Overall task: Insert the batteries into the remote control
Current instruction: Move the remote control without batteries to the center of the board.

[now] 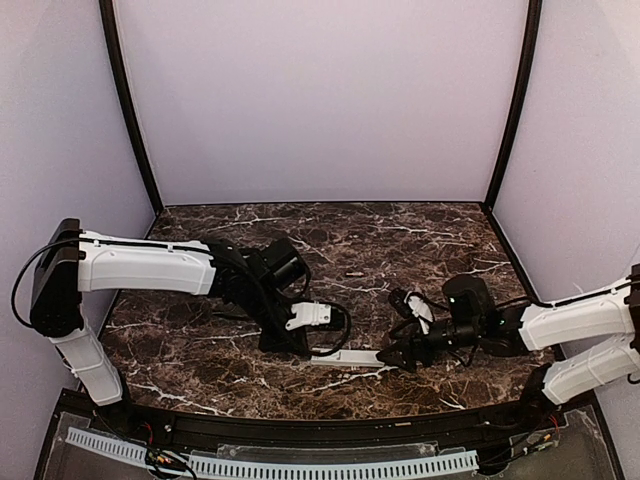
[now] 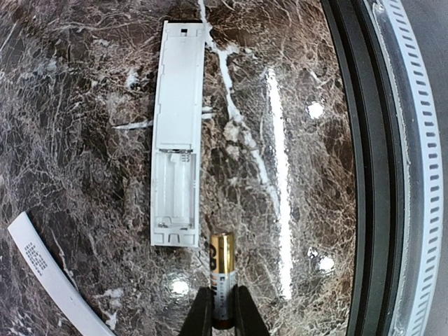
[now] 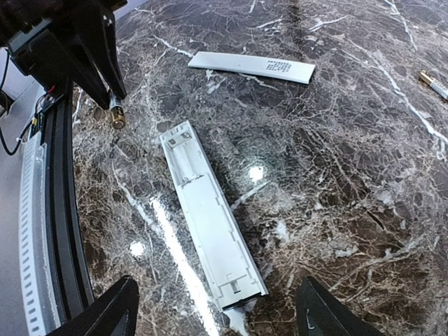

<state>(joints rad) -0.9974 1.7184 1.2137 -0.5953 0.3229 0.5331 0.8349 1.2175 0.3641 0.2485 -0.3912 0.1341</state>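
The white remote control (image 2: 178, 133) lies back up on the marble table, its battery compartment (image 2: 175, 189) open and empty. It also shows in the top view (image 1: 345, 357) and the right wrist view (image 3: 210, 224). My left gripper (image 2: 222, 311) is shut on a gold and white battery (image 2: 222, 269), held just off the compartment end of the remote, slightly to its right. My right gripper (image 3: 217, 315) is open, its fingers (image 3: 105, 311) straddling the remote's other end without touching it. A second battery (image 3: 435, 85) lies loose farther off.
The thin flat white cover strip (image 3: 252, 66) lies beyond the remote; it also shows in the left wrist view (image 2: 49, 280). The table's black front edge and a white toothed rail (image 2: 413, 168) run close beside the remote. The left arm (image 1: 150, 265) reaches over the table's left half.
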